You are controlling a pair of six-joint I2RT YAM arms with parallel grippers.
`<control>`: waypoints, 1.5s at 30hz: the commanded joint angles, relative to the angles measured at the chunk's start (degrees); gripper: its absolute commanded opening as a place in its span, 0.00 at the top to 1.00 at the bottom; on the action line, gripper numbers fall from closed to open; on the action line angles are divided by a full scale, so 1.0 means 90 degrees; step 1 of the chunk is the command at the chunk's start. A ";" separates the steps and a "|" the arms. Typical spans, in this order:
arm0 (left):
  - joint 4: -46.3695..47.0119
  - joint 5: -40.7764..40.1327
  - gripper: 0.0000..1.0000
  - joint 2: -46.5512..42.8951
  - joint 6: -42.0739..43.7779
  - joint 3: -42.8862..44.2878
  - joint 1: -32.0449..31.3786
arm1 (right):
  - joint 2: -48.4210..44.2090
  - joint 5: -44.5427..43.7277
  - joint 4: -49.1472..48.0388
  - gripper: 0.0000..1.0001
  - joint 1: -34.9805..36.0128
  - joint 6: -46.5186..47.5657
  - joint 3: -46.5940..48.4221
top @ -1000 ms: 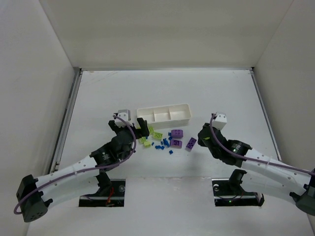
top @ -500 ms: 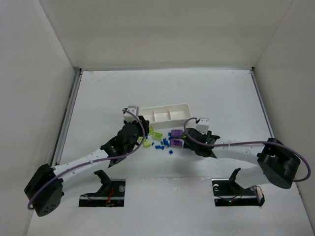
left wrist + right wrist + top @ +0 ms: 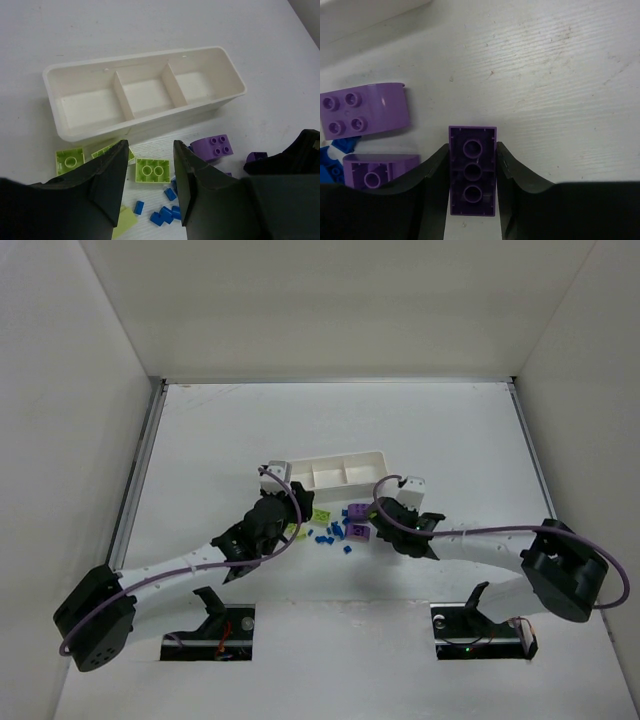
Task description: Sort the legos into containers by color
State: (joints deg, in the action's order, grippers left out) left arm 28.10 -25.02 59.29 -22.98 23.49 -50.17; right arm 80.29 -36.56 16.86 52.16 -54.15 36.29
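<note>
1. White counter (image 3: 450, 430), boxed in by pale walls on the left, right and far sides.
2. Near its middle, a long white tray (image 3: 170, 121), split into three square compartments in a row.
3. Just in front of the tray, on the counter, a loose scatter of legos (image 3: 335, 525): lime-green flat bricks (image 3: 320, 513) toward the left, tiny blue pieces (image 3: 164, 214) in the middle, purple blocks (image 3: 357, 512) toward the right.
4. Left arm (image 3: 190, 565) stretched in from the near left corner; left jaws over the lime-green end of the scatter, close by the tray's left end.
5. Those jaws standing apart, nothing seen pinched. Through the gap, a lime-green brick (image 3: 154, 170) flat on the counter with two rings on its upper face. To its left, a second lime-green brick (image 3: 69, 161) near the tray wall.
6. Right arm (image 3: 480, 540) curled in from the near right; right jaws low at the purple end of the scatter, in front of the tray's right part.
7. Those jaws clamped on a purple brick (image 3: 472, 170), one finger against each long side. Hollow side up, three round tubes in a row.
8. To its left in the right wrist view, a curved purple block (image 3: 365, 110) with four studs. Nearer, another purple block (image 3: 380, 170) just beside the finger.
9. Cannot tell whether the clamped brick rests on the counter or hangs just above it.
</note>
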 commanded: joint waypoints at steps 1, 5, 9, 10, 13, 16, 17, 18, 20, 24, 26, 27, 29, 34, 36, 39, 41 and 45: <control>0.0521 0.0045 0.61 -0.0220 -0.0015 -0.0207 0.0072 | -0.0600 -0.0420 0.0274 0.75 0.0010 0.0322 0.0624; 0.0745 -0.0023 0.54 -0.0561 -0.0141 -0.0519 0.0364 | -0.0447 -0.0198 -0.0404 0.75 -0.0068 0.1530 0.1608; 0.0794 -0.0013 0.47 -0.0952 -0.0269 -0.0753 0.0599 | 0.0705 0.0457 -0.1511 0.74 -0.0390 0.2413 0.2713; 0.0833 -0.0023 0.47 -0.1011 -0.0269 -0.0802 0.0619 | 0.0969 0.0545 -0.1628 0.74 -0.0439 0.2471 0.2947; 0.0853 0.0015 0.46 -0.1021 -0.0307 -0.0842 0.0745 | 0.1858 0.0819 -0.1922 0.73 -0.0498 0.2618 0.3729; 0.0882 0.0035 0.45 -0.1021 -0.0327 -0.0851 0.0726 | 0.2444 0.0868 -0.1991 0.71 -0.0498 0.2686 0.4256; 0.0892 0.0035 0.45 -0.0963 -0.0337 -0.0861 0.0736 | 0.2591 0.0878 -0.1971 0.71 -0.0498 0.2696 0.4384; 0.0892 0.0035 0.45 -0.0885 -0.0337 -0.0842 0.0755 | 0.2650 0.0878 -0.1971 0.71 -0.0488 0.2706 0.4434; 0.0824 0.0045 0.45 -0.0797 -0.0337 -0.0774 0.0746 | 0.2768 0.0878 -0.1991 0.70 -0.0488 0.2726 0.4473; 0.0882 0.0026 0.45 -0.0709 -0.0327 -0.0764 0.0687 | 0.2914 0.0927 -0.2020 0.60 -0.0479 0.2667 0.4502; 0.0824 0.0064 0.45 -0.0631 -0.0337 -0.0715 0.0726 | 0.2944 0.0917 -0.2020 0.58 -0.0479 0.2706 0.4522; 0.0823 0.0055 0.45 -0.0621 -0.0318 -0.0696 0.0668 | 0.2934 0.0917 -0.2020 0.55 -0.0479 0.2687 0.4474; 0.0882 0.0016 0.45 -0.0611 -0.0288 -0.0695 0.0590 | 0.2886 0.0937 -0.2039 0.50 -0.0479 0.2638 0.4376; 0.0901 -0.0062 0.46 -0.0396 -0.0181 -0.0598 0.0425 | 0.2662 0.0937 -0.2156 0.44 -0.0479 0.2638 0.4094; 0.0921 -0.0169 0.46 -0.0338 -0.0113 -0.0578 0.0346 | 0.2506 0.0937 -0.2264 0.41 -0.0498 0.2638 0.3927; 0.0931 -0.0238 0.45 -0.0191 0.0024 -0.0471 0.0092 | 0.2067 0.0801 -0.2284 0.41 -0.0537 0.2706 0.3557; 0.0999 -0.0316 0.43 0.0148 0.0189 -0.0286 -0.0248 | 0.1648 0.0616 -0.2352 0.41 -0.0624 0.2706 0.3118; 0.1126 -0.0472 0.34 0.1368 0.0619 0.0425 -0.1146 | 0.0292 0.0351 -0.2488 0.44 -0.1073 0.2638 0.1694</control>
State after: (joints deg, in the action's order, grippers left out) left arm 34.52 -27.55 63.90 -21.93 19.97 -53.95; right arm 93.91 -29.19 -1.67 46.44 -30.26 59.64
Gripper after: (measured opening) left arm 0.608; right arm 0.573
